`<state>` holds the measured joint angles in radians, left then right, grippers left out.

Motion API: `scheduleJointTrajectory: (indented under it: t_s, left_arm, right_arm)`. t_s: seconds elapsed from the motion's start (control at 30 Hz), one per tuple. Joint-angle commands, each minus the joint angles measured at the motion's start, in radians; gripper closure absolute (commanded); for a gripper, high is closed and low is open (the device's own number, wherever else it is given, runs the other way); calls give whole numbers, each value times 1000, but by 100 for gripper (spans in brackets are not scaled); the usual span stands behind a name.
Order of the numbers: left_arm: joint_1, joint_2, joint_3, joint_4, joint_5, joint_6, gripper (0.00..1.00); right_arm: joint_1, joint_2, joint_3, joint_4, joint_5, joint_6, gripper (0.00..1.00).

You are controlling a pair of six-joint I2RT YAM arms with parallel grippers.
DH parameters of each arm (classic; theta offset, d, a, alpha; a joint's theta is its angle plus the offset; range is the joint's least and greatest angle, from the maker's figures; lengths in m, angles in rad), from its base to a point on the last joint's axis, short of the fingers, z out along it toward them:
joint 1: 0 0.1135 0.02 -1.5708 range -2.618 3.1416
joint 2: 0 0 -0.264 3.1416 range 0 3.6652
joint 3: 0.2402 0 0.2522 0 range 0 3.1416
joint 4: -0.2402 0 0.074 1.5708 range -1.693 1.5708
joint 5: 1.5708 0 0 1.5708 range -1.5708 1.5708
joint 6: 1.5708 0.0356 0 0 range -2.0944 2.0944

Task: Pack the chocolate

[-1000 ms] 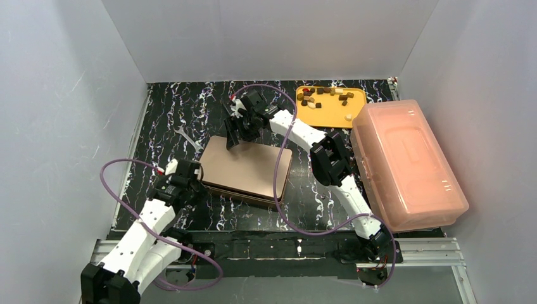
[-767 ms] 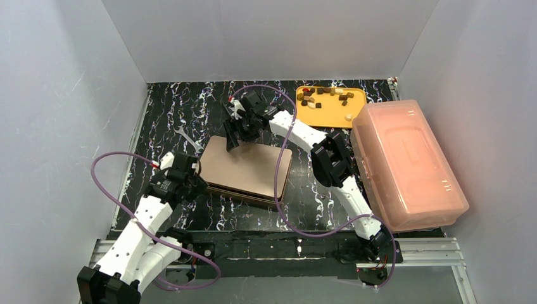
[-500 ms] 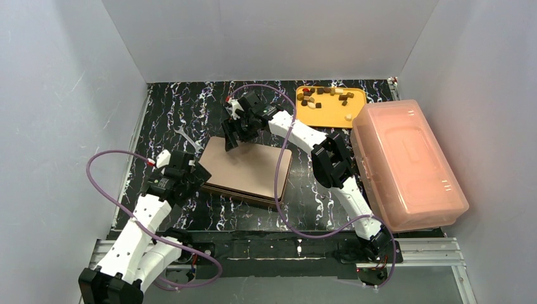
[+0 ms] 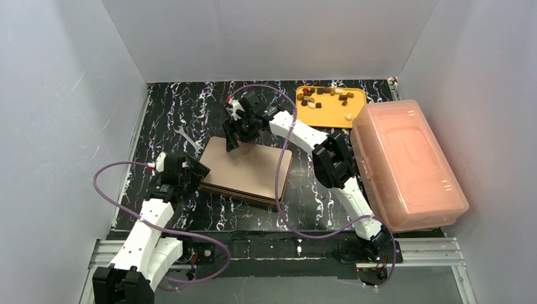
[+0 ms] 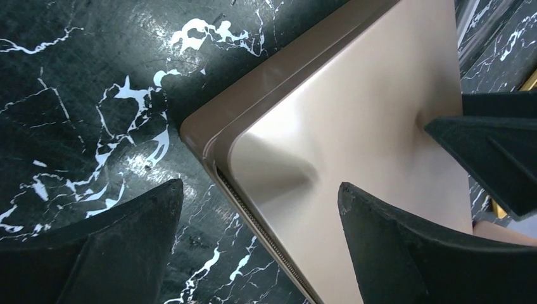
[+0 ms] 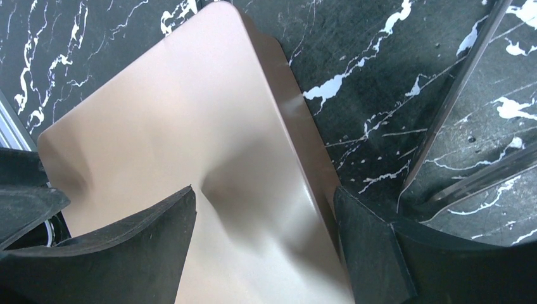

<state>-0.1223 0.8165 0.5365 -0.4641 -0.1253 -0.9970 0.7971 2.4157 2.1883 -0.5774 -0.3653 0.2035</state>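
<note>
The chocolate (image 4: 326,96) lies as several small dark, tan and cream chunks on an orange tray (image 4: 358,104) at the back. A flat copper-brown lid (image 4: 247,168) sits square on its box, both askew mid-table. My right gripper (image 4: 235,134) is open at the lid's far-left corner; in the right wrist view the right gripper (image 6: 263,209) has the lid (image 6: 158,126) edge between wide jaws. My left gripper (image 4: 192,172) is open at the lid's near-left corner. In the left wrist view the left gripper (image 5: 259,209) straddles the lid (image 5: 354,126) rim.
A large pink translucent container (image 4: 405,161) with its cover on stands along the right side. A metal wrench lies on the black marbled table (image 4: 171,114) left of the box. White walls close in the left, back and right.
</note>
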Motion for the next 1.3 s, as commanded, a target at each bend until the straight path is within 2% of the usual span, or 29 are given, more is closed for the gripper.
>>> scheduleJointTrajectory:
  t_s: [0.0, 0.17, 0.4, 0.43, 0.53, 0.73, 0.97, 1.27]
  left_arm:
    - [24, 9, -45, 114, 56, -19, 11]
    - [34, 18, -76, 176, 80, -41, 19]
    - [36, 35, -85, 195, 100, -48, 41]
    - [36, 40, -84, 186, 102, -49, 46]
    - [36, 53, -86, 174, 105, -48, 53]
    - [36, 88, -67, 115, 97, -35, 55]
    - [36, 122, 2, 31, 87, 10, 49]
    - [36, 151, 82, -5, 122, 84, 44]
  right_arm:
    - [5, -99, -28, 24, 1, -27, 13]
    - [7, -115, -47, 32, -3, -32, 13]
    - [17, -131, -68, 40, -5, -48, 13]
    - [18, -130, -66, 38, -3, -51, 13]
    - [19, -127, -64, 36, 6, -53, 12]
    - [15, -114, -30, 5, 55, -40, 10]
    - [-29, -156, 87, -135, 181, 35, 8]
    - [-132, -437, -143, -217, 292, 190, 6]
